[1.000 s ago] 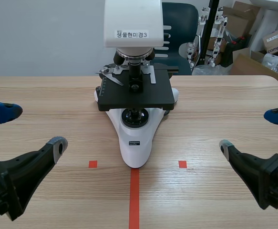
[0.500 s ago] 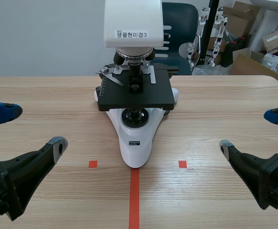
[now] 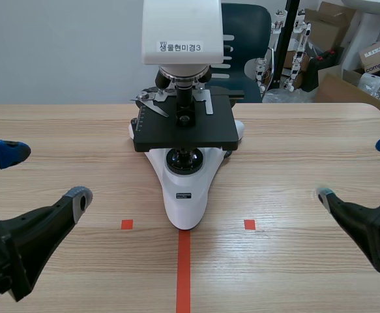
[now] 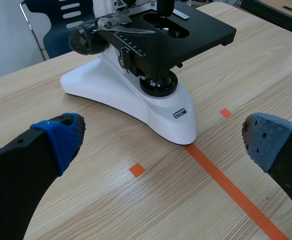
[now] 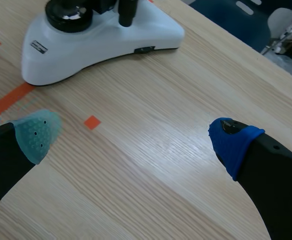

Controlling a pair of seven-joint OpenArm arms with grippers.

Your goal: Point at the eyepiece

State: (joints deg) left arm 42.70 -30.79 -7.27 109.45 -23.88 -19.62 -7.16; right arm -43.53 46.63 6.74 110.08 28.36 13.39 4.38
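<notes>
White microscope (image 3: 184, 130), label (image 3: 181, 47) apparently "생물현미경3"

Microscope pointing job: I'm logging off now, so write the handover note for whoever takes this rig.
Left gripper: open, empty, low over the light wooden table, left of the white microscope with black stage.
Right gripper: open, empty, low at its right, apart from it.
Microscope: upright mid-table, the front of its base at the end of the orange-red tape line. Its white head runs past the scene view's top, and the eyepiece shows in no view.
Done: nothing; neither gripper points at or touches it.
Left: raise one arm, find the eyepiece, probably up on the head, and point at it.
</notes>
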